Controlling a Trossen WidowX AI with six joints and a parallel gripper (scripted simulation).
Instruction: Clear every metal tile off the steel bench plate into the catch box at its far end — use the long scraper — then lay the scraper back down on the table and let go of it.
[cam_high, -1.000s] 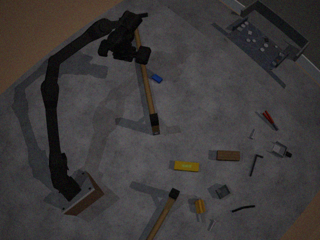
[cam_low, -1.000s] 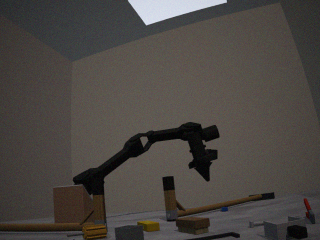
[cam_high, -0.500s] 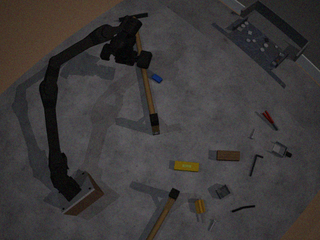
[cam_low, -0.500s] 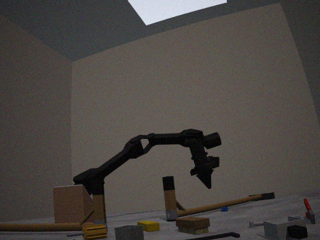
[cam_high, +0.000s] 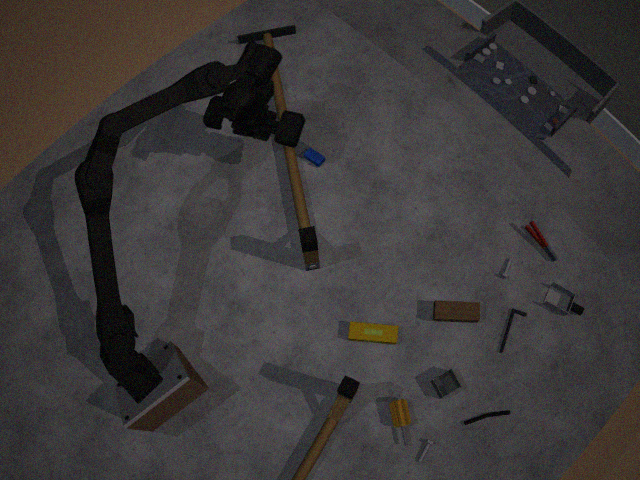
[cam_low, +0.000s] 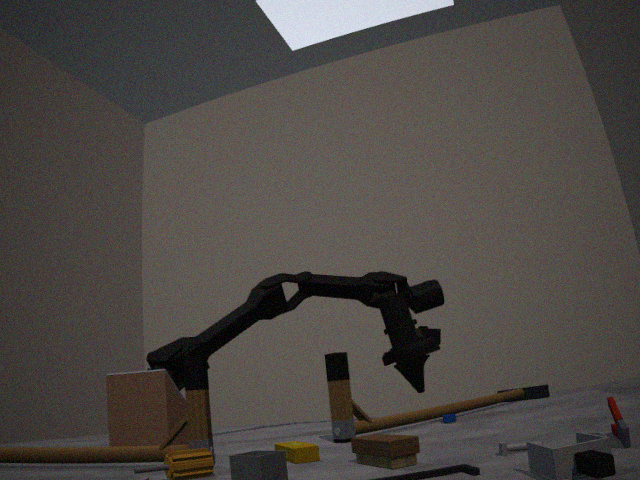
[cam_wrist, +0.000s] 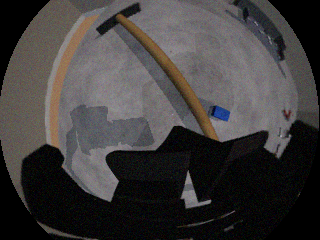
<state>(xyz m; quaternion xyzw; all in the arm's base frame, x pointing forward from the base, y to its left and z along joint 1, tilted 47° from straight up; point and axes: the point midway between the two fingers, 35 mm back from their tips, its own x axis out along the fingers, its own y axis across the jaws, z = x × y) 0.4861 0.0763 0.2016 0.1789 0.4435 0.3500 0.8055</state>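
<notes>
The long scraper (cam_high: 289, 155) (cam_low: 439, 411) (cam_wrist: 163, 63) lies on the table: a wooden handle with a black cross blade (cam_high: 266, 34) at one end and an upright black-topped post at the other. My gripper (cam_high: 254, 125) (cam_low: 417, 384) (cam_wrist: 176, 130) is shut and empty. It hangs in the air above the handle, nearer the blade end, and touches nothing. The steel bench plate (cam_high: 519, 111) (cam_wrist: 260, 20) lies far off at the top right with several pale metal tiles (cam_high: 498, 80) on it. The dark-walled catch box (cam_high: 560, 43) stands at its far end.
A small blue block (cam_high: 314, 156) (cam_wrist: 220, 112) lies right beside the handle. A yellow block (cam_high: 373, 332), a brown block (cam_high: 456, 311), a second wooden-handled tool (cam_high: 325, 426), a red-handled tool (cam_high: 537, 235), an angled key (cam_high: 508, 328) and small parts lie at the lower right.
</notes>
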